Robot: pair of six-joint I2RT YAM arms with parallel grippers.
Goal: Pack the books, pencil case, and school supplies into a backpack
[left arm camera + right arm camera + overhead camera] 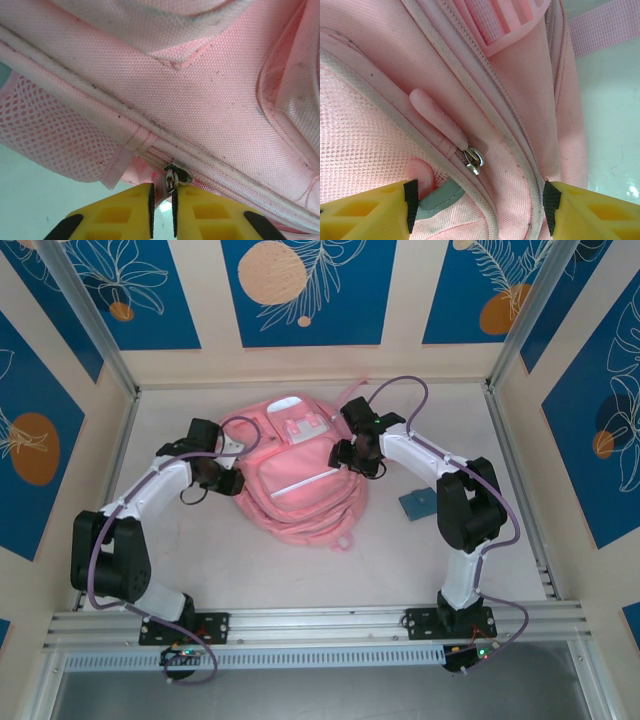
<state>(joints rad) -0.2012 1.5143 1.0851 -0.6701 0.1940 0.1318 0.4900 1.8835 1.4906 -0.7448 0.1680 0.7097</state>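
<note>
Opening the bag comes first: the left gripper (162, 192) sets its fingers almost together round the metal zip tab (172, 177) of the pink backpack (200, 100), though whether they pinch it firmly cannot be told. The right gripper (480, 192), fingers wide, stands astride a zip seam of the bag. The next move likely calls for a sure pinch, then a steady pull along the zip.
</note>
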